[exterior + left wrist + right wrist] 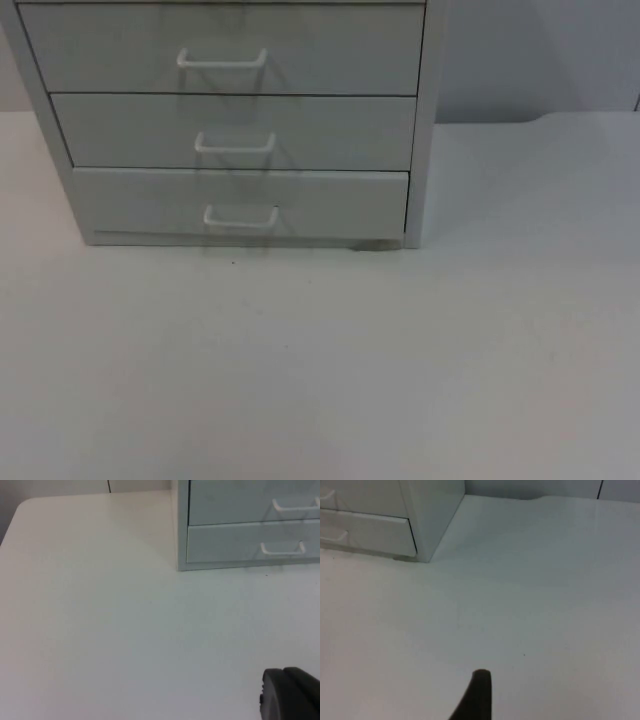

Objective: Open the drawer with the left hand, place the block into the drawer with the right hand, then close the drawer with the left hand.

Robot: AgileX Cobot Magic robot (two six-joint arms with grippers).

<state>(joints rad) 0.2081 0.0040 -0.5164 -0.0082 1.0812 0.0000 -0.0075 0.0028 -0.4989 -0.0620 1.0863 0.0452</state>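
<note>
Cabinet (425, 120): a pale grey chest of drawers is standing at the back of the white surface (320, 370), left of the middle in the top view, with the grey partition wall (540, 50) rising behind it.

Top drawer (330, 50): its front is sitting flush in the cabinet and carrying a white bar handle (222, 60).

Middle drawer (330, 130): it is lying closed, and its white handle (235, 143) is sitting near the middle of the front.

Bottom drawer (330, 205): its front is reaching almost down to the surface and seems to be standing very slightly proud of the drawer above. A thin dark gap is showing along its side edge in both wrist views. Its handle (240, 216) is hanging free, with nothing touching it.

Left gripper (290, 695): it is hanging over bare surface, well apart from the cabinet and to the cabinet's left front. The wrist view is looking toward the bottom drawer (230, 545) and its handle (282, 549). The gripper is closed.

Right gripper (477, 695): it is waiting over bare surface in front of and to the right of the cabinet, well apart from the bottom drawer (375, 532). Whether it is open or closed cannot be told.
</note>
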